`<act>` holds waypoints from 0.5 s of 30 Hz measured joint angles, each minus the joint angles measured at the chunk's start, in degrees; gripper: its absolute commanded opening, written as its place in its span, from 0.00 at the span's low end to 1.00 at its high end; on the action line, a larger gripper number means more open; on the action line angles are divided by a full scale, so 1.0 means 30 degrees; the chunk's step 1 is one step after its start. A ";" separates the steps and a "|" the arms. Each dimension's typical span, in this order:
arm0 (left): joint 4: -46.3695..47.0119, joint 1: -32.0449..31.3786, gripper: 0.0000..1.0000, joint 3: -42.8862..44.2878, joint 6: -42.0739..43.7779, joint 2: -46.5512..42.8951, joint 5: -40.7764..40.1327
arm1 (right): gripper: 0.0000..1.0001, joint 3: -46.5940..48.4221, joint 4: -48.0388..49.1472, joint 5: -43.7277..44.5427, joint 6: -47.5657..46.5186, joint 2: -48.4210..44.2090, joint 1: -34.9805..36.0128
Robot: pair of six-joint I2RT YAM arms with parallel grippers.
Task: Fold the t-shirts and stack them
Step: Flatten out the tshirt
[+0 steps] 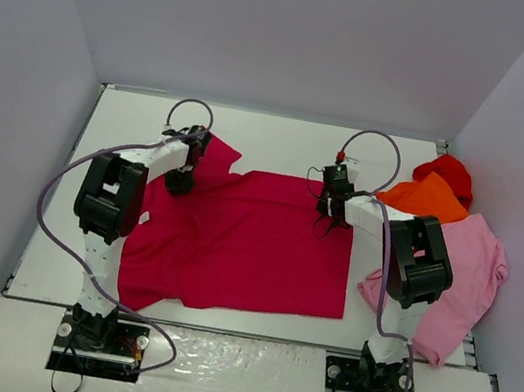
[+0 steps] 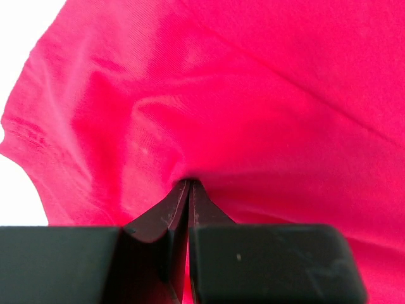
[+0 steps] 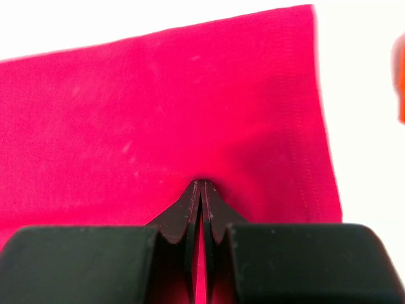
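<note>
Both grippers clamped on the far edge of the crimson t-shirt (image 1: 243, 244), which lies flat on the table (image 1: 282, 139).

Shirt is mid-table, long axis running left-right. Sleeve end points left, with the far sleeve (image 1: 216, 155) sticking out past the left gripper (image 1: 180, 182). The straight hem (image 1: 348, 262) faces right. Left gripper is pinched shut on cloth by the far-left shoulder, and the fabric puckers into its tips in the wrist view. Right gripper (image 1: 326, 207) is pinched shut on the far edge near the hem corner, with cloth showing between its fingers. Other three sit at the table's right side, apart from the crimson one: pink t-shirt (image 1: 460, 282) spread nearest, orange t-shirt (image 1: 429, 198) bunched on its far end, red t-shirt (image 1: 446, 171) bunched behind the orange.
</note>
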 measured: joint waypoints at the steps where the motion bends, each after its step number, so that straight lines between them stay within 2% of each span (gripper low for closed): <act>1: -0.0025 0.0340 0.00 -0.0023 0.0082 -0.0020 -0.0042 | 0.00 0.0000 0.0042 0.0003 0.0006 0.0008 -0.0105; 10: 0.0185 0.2101 0.00 -0.0671 0.0778 -0.0391 -0.0096 | 0.00 -0.0007 0.0136 0.0408 0.0068 0.0072 -0.0496; 15: 0.2001 0.2051 0.04 -0.2424 0.1194 -0.1641 0.0315 | 0.00 -0.0053 0.0225 0.0484 0.0058 0.0054 -0.0523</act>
